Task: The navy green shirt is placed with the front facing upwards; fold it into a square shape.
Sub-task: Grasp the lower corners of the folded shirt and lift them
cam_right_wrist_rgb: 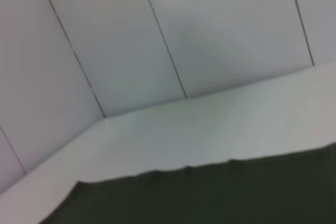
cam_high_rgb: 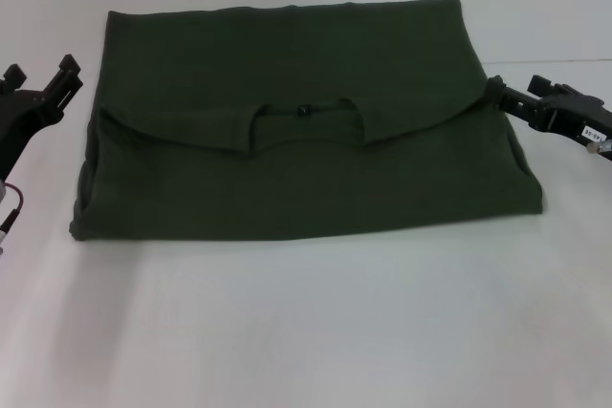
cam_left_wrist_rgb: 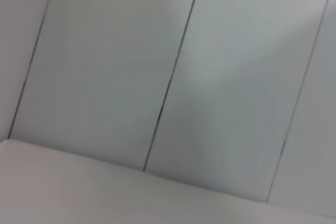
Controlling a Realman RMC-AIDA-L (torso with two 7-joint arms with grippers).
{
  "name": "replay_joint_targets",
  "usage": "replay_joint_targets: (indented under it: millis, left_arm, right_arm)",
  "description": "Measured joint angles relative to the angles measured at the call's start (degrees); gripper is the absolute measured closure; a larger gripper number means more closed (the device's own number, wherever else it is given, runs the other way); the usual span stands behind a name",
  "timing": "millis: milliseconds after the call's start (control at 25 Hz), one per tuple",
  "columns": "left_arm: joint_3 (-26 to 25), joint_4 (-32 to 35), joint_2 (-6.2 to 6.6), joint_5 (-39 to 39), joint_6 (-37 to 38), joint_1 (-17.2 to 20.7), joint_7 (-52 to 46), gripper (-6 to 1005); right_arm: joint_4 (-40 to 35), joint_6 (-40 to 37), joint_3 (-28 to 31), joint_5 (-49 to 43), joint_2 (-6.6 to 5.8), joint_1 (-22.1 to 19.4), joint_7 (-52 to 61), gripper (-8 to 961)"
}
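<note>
In the head view, one navy green shirt [cam_high_rgb: 306, 131] lies toward the tabletop's [cam_high_rgb: 316, 332] far edge, folded into a broad, soft rectangle of matte dark olive cotton. Its upper layer is doubled down over the lower one, ending in a curved hem line, with the collar opening and a small black neck label [cam_high_rgb: 302, 109] showing at the middle. The tabletop is smooth and white. Two black pincers appear. The left pincer [cam_high_rgb: 40, 91] stands off the shirt's left side, apart from the cloth, its fingers spread with nothing between them. The right pincer [cam_high_rgb: 497, 93] is open above the shirt's right edge, gripping nothing.

The left wrist view shows only pale wall panels [cam_left_wrist_rgb: 173, 77] with thin dark seams above a strip of white tabletop.

The right wrist view shows the shirt's dark, slightly wavy edge [cam_right_wrist_rgb: 210, 192] on the white tabletop, with panelled walls behind.
</note>
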Motion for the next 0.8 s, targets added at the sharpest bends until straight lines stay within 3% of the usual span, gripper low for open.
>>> replay_joint_targets:
  millis: [160,240,280,480,600,800]
  left_arm:
    - [0.26,-0.24,-0.25,0.34,2.01,0.47,2.12,155]
    - [3.24,0.18,-0.2,1.46,2.15,0.85,0.38,278]
    - [4.47,0.47,-0.12,1.7,2.22,1.01,-0.34,277]
    - [26.57,11.37,0.17,3.21,5.68,4.41,-17.57,273]
    - [36.2,20.53,0.43,5.94,10.9,7.62,-28.05,270]
    - [39.37,29.85,2.04,16.41,16.74,9.27,-40.24,269]
  right_arm:
    - [0.22,-3.01,-0.55,1.2,0.15,-1.16,-2.21,31]
    - [0.03,-5.36,-1.81,0.94,0.11,-1.91,-3.65,31]
    - [-0.1,-6.5,-2.54,0.85,0.03,-2.39,-4.1,32]
    - [-1.95,-12.92,-6.54,0.72,-0.71,-5.08,-4.43,32]
    - [-4.2,-16.78,-9.86,0.7,-0.82,-6.8,-4.44,33]
    - [-7.56,-21.01,-13.05,0.62,-0.46,-9.3,-4.33,34]
